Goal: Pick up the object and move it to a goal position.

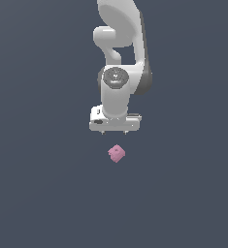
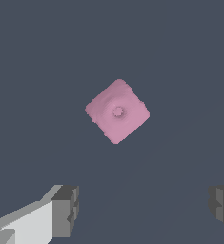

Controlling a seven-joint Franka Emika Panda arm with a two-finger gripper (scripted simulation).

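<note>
My fingers were spread wide w/ nothing held, pink object sitting just below them at frame centre, corners turned diagonal to the gap.

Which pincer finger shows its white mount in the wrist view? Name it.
The finger with the pale bracket attached; the other finger appears only as a grey pad at the frame edge.

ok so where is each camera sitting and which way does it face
Exterior view: off the arm, facing the white Panda arm head-on, with its gripper hanging above the small pink blocky piece.
Wrist view: on the wrist, looking down past two spread grey fingertips at the pink piece on the dark blue-grey floor.
Shared: the pink piece, the gripper's fingers, the floor.
</note>
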